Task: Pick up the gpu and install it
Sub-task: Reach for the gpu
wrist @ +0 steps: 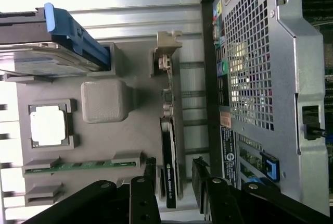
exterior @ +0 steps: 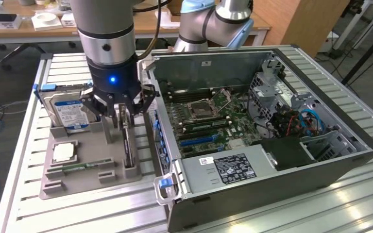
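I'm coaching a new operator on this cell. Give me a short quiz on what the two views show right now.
1. True or false: the gpu already sits inside the computer case.
2. The fingers of the gripper are: A) shut on the gpu; B) open, one on each side of the gpu; C) open, far away from the gpu.
3. Fill in: the gpu stands on its ___ in a slot of the gray fixture.

Key
1. False: it is in the fixture beside the case.
2. B.
3. edge.
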`<state>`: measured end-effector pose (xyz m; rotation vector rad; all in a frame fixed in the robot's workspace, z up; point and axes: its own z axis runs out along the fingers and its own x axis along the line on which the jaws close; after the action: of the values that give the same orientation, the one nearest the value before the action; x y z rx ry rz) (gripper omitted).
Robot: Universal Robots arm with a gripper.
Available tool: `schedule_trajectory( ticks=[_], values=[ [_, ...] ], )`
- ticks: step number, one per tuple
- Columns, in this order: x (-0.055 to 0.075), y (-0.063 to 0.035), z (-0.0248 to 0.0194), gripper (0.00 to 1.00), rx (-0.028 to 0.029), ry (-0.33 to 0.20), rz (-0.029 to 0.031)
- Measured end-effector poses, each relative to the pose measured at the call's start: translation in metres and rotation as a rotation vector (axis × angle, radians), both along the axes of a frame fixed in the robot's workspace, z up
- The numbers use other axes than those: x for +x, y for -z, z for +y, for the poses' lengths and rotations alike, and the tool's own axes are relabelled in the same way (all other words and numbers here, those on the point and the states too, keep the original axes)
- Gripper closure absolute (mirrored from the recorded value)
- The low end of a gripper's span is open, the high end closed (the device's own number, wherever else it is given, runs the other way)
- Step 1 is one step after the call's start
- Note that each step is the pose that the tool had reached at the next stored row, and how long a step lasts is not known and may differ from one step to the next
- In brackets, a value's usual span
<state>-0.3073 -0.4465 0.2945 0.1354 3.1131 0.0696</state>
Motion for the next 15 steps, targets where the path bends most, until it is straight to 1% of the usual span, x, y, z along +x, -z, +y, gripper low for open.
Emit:
schedule_trajectory(
  ticks=[15],
  values=[
    [0.0,0.0184,-0.0022,0.59,0.0,0.0,0.0]
  ],
)
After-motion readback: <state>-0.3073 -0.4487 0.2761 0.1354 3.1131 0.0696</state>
